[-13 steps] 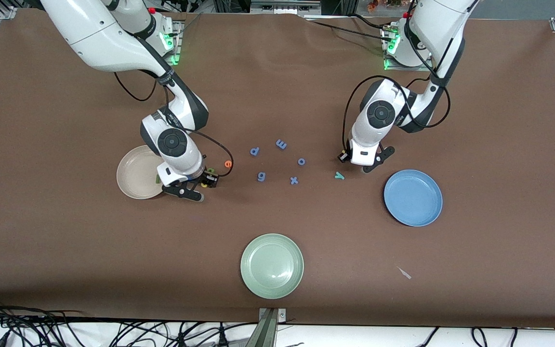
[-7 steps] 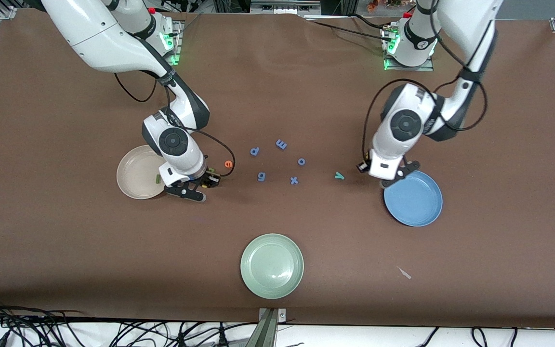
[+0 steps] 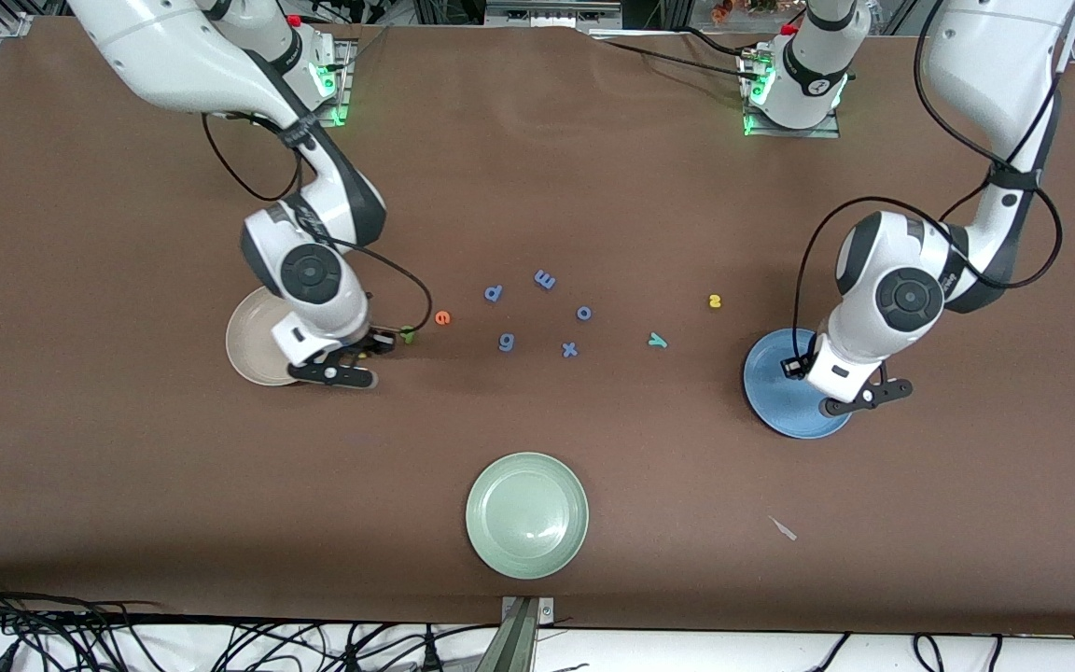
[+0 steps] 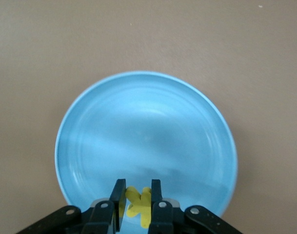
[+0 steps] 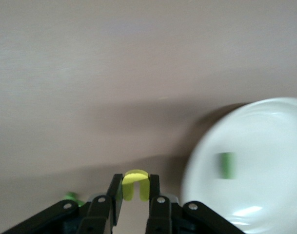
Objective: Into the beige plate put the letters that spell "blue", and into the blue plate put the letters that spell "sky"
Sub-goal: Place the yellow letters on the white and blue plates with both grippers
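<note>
**Both arms carry yellow letters toward their plates**

The left gripper, clamped on the yellow k, hangs over the blue plate; the right gripper, pinching the yellow u, nears the beige plate, where the green l lies. Each should release low, well inside the rim.

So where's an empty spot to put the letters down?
Bare spots: inside the blue plate under the left gripper, the pale green plate, and the tablecloth around it. Crowded: the middle, among the periwinkle letters.
</note>
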